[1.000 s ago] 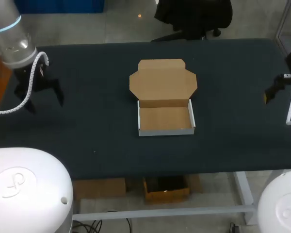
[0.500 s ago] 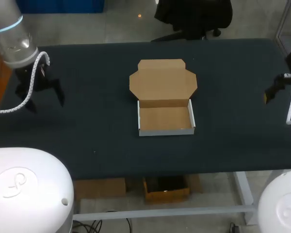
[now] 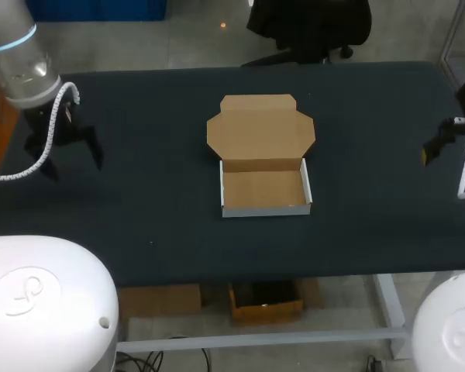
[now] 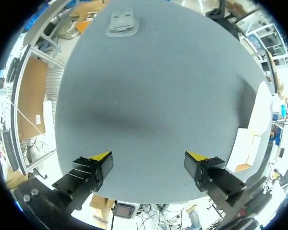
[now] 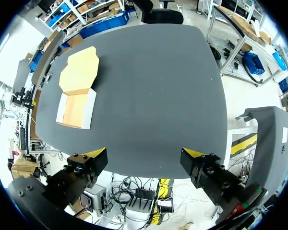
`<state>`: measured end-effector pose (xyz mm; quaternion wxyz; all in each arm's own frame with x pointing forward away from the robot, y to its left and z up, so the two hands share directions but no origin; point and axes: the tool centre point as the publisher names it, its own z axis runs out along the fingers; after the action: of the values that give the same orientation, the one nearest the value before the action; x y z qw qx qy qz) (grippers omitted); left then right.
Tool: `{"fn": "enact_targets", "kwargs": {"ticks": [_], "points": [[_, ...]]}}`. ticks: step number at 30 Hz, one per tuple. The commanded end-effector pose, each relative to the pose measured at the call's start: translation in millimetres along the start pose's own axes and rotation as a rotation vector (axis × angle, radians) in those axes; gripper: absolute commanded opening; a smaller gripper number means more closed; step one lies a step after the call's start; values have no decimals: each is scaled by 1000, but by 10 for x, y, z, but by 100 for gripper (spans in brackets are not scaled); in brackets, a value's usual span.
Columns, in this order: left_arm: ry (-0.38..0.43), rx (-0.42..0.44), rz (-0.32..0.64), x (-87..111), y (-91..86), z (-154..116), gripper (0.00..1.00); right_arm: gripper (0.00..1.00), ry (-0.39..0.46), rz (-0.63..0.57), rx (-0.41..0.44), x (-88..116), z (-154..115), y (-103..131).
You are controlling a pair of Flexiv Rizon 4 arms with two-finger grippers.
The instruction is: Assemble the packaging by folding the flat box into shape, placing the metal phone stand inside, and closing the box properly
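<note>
Head view: box (image 3: 264, 191) formed, lid open | left gripper (image 4: 149, 155), right gripper (image 5: 144, 152) both spread, empty | likely next: grasp phone stand (image 4: 121, 23) squarely; lower flat

Overhead head view; box (image 3: 265, 190) common to both wrist views

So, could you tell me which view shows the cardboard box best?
The head view: the box sits centred, tray empty, lid open flat behind it. The right wrist view shows it whole but farther off; the left wrist view catches it only side-on.
</note>
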<state>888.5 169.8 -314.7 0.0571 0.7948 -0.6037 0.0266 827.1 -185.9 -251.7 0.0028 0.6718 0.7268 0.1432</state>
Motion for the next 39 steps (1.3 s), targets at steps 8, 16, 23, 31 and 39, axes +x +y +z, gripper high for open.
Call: {"fn": "enact_targets", "kwargs": {"ticks": [8,16,23,31,39], "points": [[-1,4,-14,9,-37,25,100,100,0,0,4,2,-18,-4],[-33,65,-58,103,-200,227,100,100,0,0,4,2,-18,-4],[-55,96,-65,140,-283,360,100,100,0,0,4,2,-18,-4],[-61,150,-76,33,-328,454,100,100,0,0,4,2,-18,-4],[-76,185,-64,-97,-447,463,100,100,0,0,4,2,-18,-4]]}}
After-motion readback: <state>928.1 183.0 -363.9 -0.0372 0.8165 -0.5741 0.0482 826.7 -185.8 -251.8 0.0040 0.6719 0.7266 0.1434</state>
